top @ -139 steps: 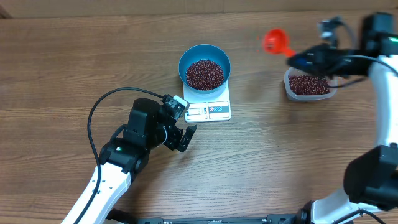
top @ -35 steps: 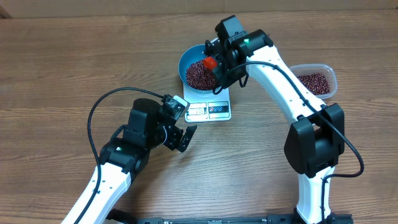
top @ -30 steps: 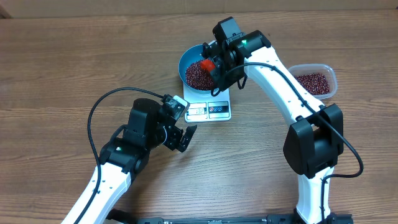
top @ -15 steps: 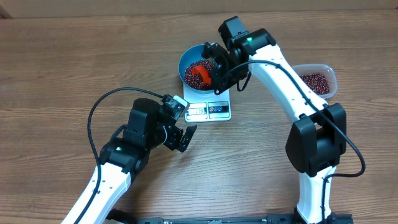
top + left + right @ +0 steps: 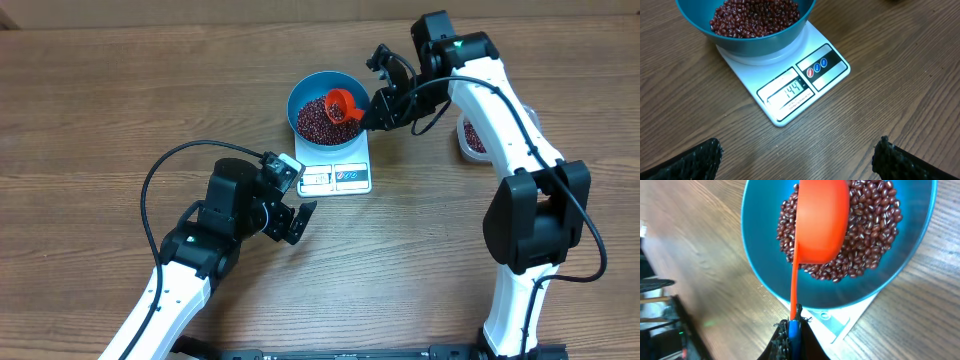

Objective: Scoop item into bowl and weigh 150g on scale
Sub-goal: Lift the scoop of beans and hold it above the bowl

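Note:
The blue bowl (image 5: 329,105) holds a heap of dark red beans (image 5: 318,120) and stands on the white scale (image 5: 335,177). In the left wrist view the scale (image 5: 790,95) shows 144 on its display, with the bowl (image 5: 755,42) behind it. My right gripper (image 5: 383,108) is shut on the handle of a red scoop (image 5: 345,103), whose cup hangs over the right part of the bowl. In the right wrist view the scoop (image 5: 821,220) shows its smooth outer side above the beans (image 5: 870,225). My left gripper (image 5: 293,205) rests open below and left of the scale, holding nothing.
A clear plastic tub (image 5: 470,140) with more beans stands at the right, mostly hidden behind my right arm. A black cable (image 5: 160,175) loops from the left arm over the wooden table (image 5: 100,100).
My right arm has swung back to the right, drawing the scoop from the bowl's left part to above its right side. It now covers the tub. The left arm has not moved.

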Controlling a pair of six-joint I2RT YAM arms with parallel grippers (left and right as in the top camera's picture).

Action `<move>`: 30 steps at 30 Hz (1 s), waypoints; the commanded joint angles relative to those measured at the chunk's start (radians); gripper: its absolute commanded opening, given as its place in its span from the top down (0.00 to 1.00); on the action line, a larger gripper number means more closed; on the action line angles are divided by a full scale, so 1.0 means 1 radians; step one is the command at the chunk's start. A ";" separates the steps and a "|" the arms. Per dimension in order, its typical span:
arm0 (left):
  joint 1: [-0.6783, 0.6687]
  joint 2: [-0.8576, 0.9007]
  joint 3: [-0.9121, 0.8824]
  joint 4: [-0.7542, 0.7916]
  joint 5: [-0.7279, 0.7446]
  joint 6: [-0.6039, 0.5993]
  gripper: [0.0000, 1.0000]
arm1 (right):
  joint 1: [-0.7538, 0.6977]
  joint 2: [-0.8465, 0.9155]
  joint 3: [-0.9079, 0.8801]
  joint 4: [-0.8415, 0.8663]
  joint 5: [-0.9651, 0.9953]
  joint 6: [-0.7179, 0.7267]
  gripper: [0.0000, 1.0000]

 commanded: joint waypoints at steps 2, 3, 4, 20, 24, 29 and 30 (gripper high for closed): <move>0.005 0.003 0.021 0.001 0.012 -0.010 0.00 | -0.013 -0.026 0.042 -0.023 -0.076 -0.027 0.96; 0.005 0.003 0.021 0.001 0.012 -0.010 0.00 | -0.014 -0.033 0.047 -0.027 -0.076 -0.028 0.96; 0.005 0.003 0.021 0.001 0.012 -0.010 0.00 | -0.016 -0.041 0.049 -0.029 -0.076 -0.030 0.96; 0.005 0.003 0.021 0.001 0.012 -0.010 0.00 | -0.032 -0.140 0.051 -0.053 -0.067 -0.046 0.96; 0.005 0.003 0.021 0.001 0.012 -0.010 0.00 | -0.032 -0.140 0.051 -0.056 -0.067 -0.046 0.96; 0.005 0.003 0.021 0.001 0.012 -0.010 0.01 | -0.032 -0.140 0.051 -0.056 -0.064 -0.046 0.96; 0.005 0.003 0.021 0.001 0.012 -0.010 0.00 | -0.032 -0.140 0.051 -0.056 -0.064 -0.046 0.96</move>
